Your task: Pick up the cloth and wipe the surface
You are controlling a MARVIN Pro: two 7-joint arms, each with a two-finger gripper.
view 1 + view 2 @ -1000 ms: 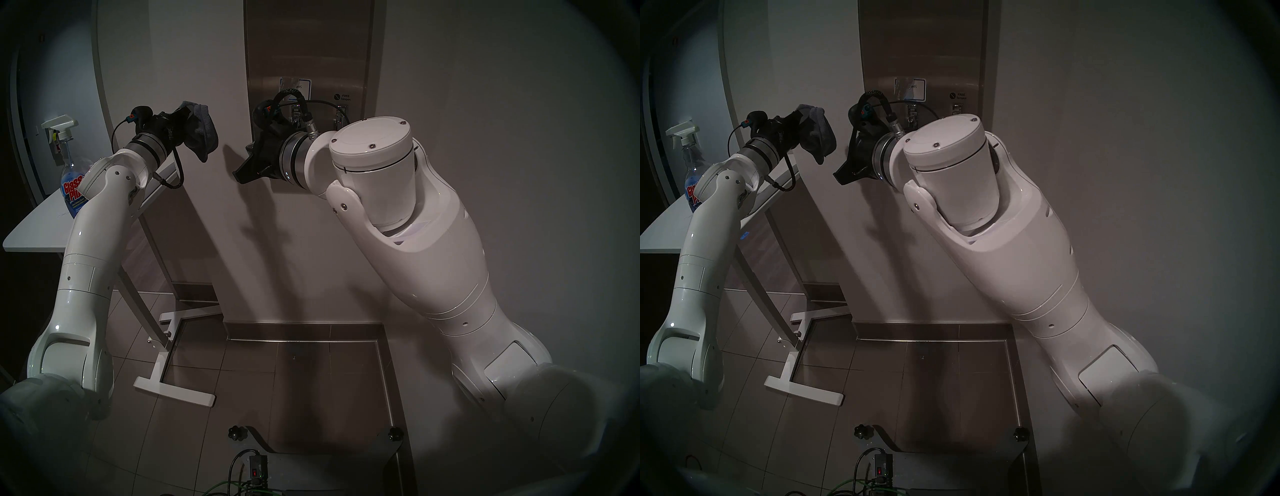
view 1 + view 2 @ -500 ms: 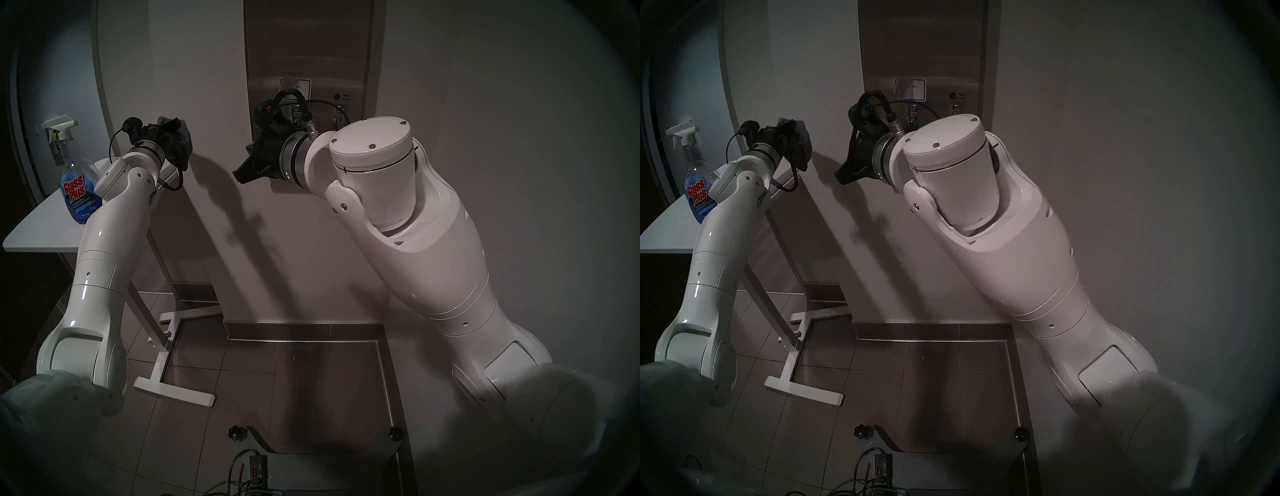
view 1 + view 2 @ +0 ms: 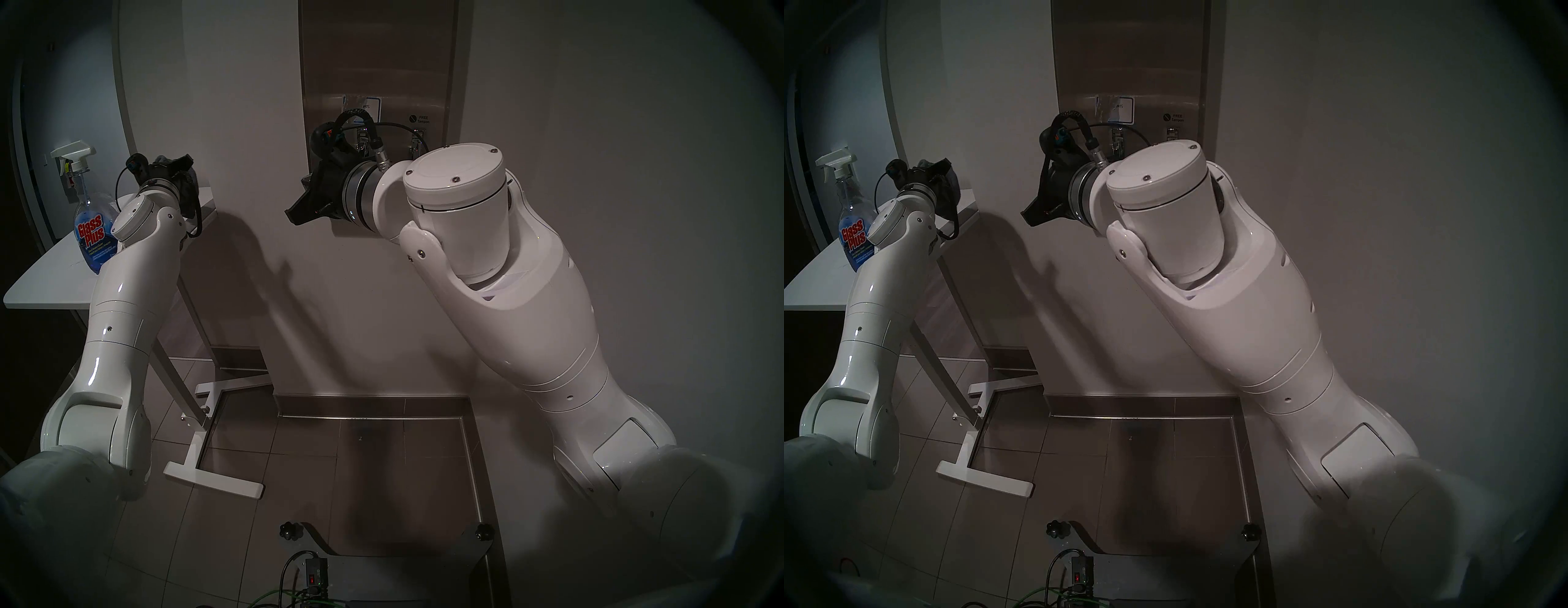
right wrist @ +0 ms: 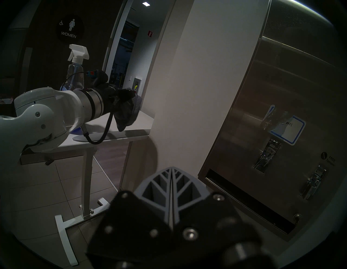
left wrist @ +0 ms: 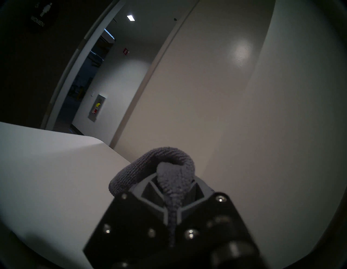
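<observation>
My left gripper (image 3: 183,170) is shut on the grey terry cloth (image 5: 165,161), which bulges out past the fingertips and hangs below them. It is held above the right end of the white table (image 3: 46,276), well left of the steel dispenser panel (image 3: 373,55). The cloth also shows in the right wrist view (image 4: 135,109). My right gripper (image 4: 171,169) is shut and empty, close in front of the panel's lower left corner. The panel (image 4: 281,84) carries a blue-bordered label (image 4: 289,131), two metal levers (image 4: 268,154) and a dark slot (image 4: 244,197).
A blue Glass Plus spray bottle (image 3: 91,229) stands on the table behind my left forearm. The table's white foot (image 3: 212,477) lies on the tiled floor. A plain white wall (image 3: 246,127) separates the table from the panel. A doorway (image 5: 88,84) opens at the far left.
My left arm has swung left, away from the panel and back over the table, carrying the cloth with it. The right arm has not moved.
</observation>
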